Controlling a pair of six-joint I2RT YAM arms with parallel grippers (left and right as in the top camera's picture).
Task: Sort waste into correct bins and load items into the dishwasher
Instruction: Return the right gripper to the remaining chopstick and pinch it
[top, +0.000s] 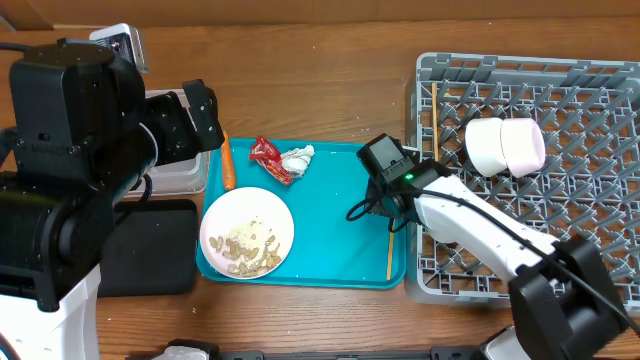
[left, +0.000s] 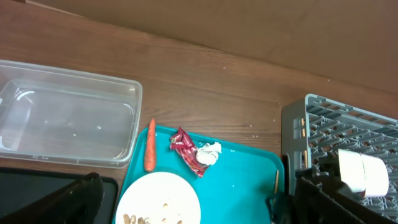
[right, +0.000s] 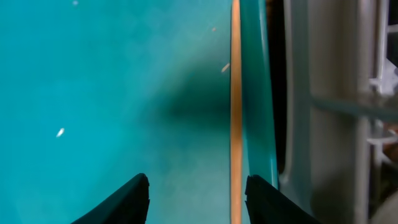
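A white plate (top: 247, 232) with beige rice bits (top: 250, 250) sits on the teal tray (top: 335, 255). An orange carrot (top: 228, 165), a red wrapper (top: 268, 158) and a white tissue (top: 298, 158) lie on the tray's far part. One chopstick (right: 236, 93) lies along the tray's right rim, between the open fingers of my right gripper (right: 198, 180), close to the right finger. A second chopstick (top: 435, 115) lies in the grey rack (top: 590, 250). A white bowl (top: 487, 147) and a pink bowl (top: 527, 147) lie in the rack. My left gripper (left: 196, 186) is open and empty high above the table.
The clear tub (left: 62, 118) stands left of the tray, partly under my left arm in the overhead view. The black tray (top: 150, 245) lies in front of it. The rack's wall (right: 329, 124) stands right beside the tray's rim.
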